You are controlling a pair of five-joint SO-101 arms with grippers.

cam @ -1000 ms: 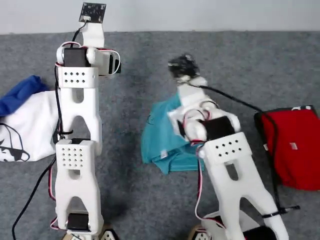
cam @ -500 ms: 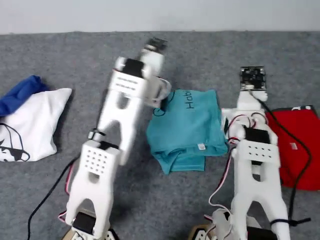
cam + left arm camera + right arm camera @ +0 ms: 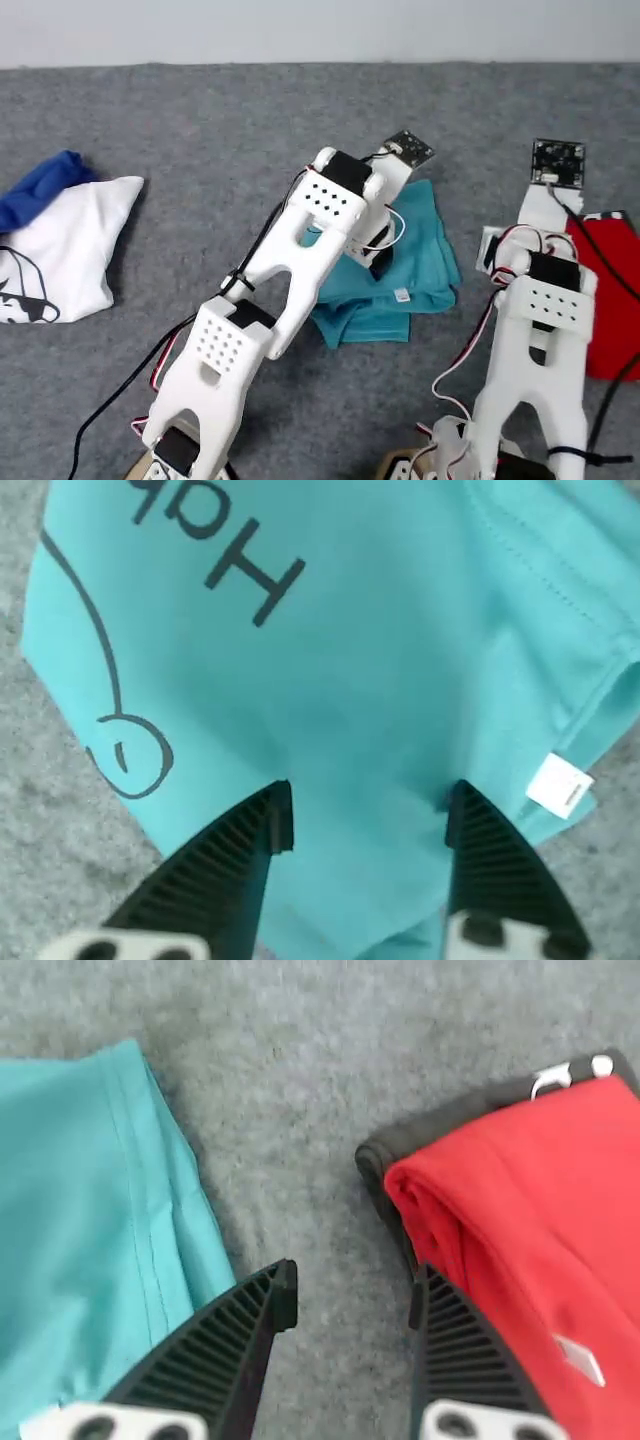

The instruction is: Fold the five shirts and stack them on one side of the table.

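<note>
Table (image 3: 200,120): grey, carpet-like, under both my arms.
Teal shirt (image 3: 428,262): folded at mid-table; my left wrist view adds the dark lettering that my arm covers in the high view.
White shirt (image 3: 60,250): far left in the high view.
Red shirt (image 3: 612,300): right edge; my right wrist view reveals a black item (image 3: 385,1165) beneath it.
Blue shirt (image 3: 40,188): bunched against the white one's far side.
Left gripper (image 3: 368,798): spread wide above the teal shirt, grasping nothing.
Right gripper (image 3: 352,1280): released, over bare table between teal and red.
</note>
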